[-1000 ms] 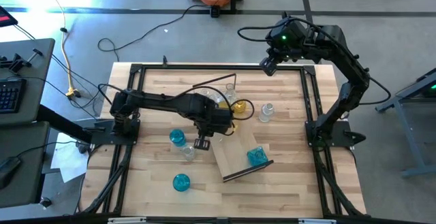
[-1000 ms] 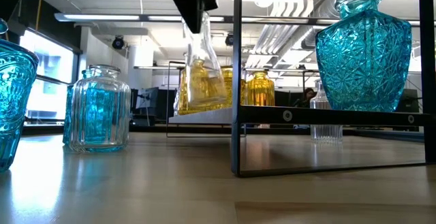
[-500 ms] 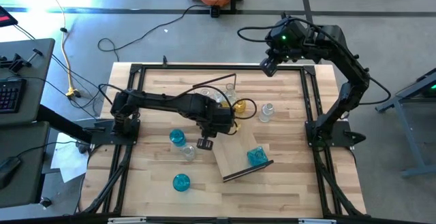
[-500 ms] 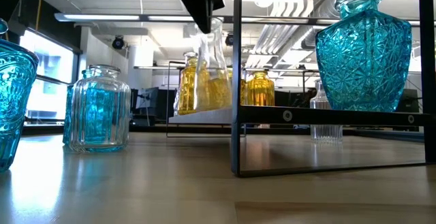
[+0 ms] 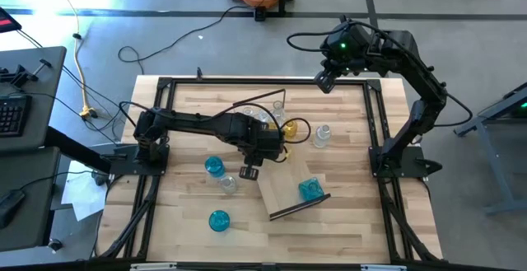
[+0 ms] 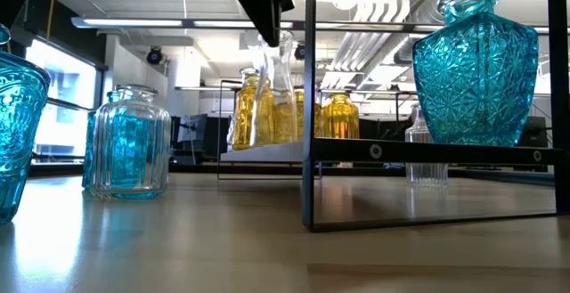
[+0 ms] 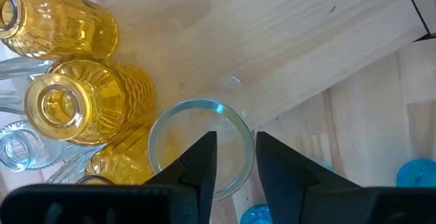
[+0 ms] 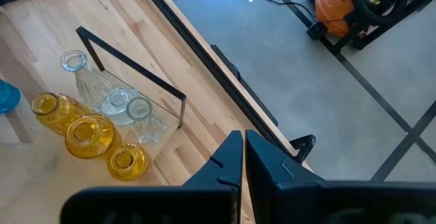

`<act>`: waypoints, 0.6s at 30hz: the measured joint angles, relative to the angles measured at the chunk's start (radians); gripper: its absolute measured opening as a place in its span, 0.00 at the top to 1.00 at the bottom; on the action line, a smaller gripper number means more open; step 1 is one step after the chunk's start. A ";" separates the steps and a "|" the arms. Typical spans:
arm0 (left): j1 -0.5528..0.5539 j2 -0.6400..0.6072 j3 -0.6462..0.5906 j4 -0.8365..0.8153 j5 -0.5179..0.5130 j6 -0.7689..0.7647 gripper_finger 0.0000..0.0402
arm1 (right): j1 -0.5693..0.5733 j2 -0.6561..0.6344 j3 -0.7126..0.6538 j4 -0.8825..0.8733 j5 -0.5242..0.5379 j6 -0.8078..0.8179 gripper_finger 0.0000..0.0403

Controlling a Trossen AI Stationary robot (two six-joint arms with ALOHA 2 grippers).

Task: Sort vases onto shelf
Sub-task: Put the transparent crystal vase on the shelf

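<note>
Left gripper [image 7: 231,159] brings a clear vase [image 7: 199,146] to the yellow group on the shelf [image 5: 284,180].

Since a second ago, the clear vase has moved in the low view from hanging tilted to nearly upright beside the yellow vases [image 6: 258,110], so the placing looks almost done. The fingers [image 7: 197,163] are a little apart, opening to let go of the vase rim. The right gripper [image 8: 244,157] waits over the far tabletop [image 5: 189,213] edge, fingers together, holding nothing.
</note>
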 joint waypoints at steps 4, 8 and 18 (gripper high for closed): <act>0.000 0.000 0.004 -0.002 -0.010 -0.007 0.76 | 0.000 0.000 0.000 0.000 -0.001 0.000 1.00; -0.007 0.000 0.065 0.002 -0.028 -0.006 0.76 | 0.000 0.000 0.000 0.000 -0.001 0.000 1.00; -0.001 -0.002 0.229 -0.030 -0.038 -0.038 0.76 | 0.000 0.000 0.000 0.000 -0.002 0.001 1.00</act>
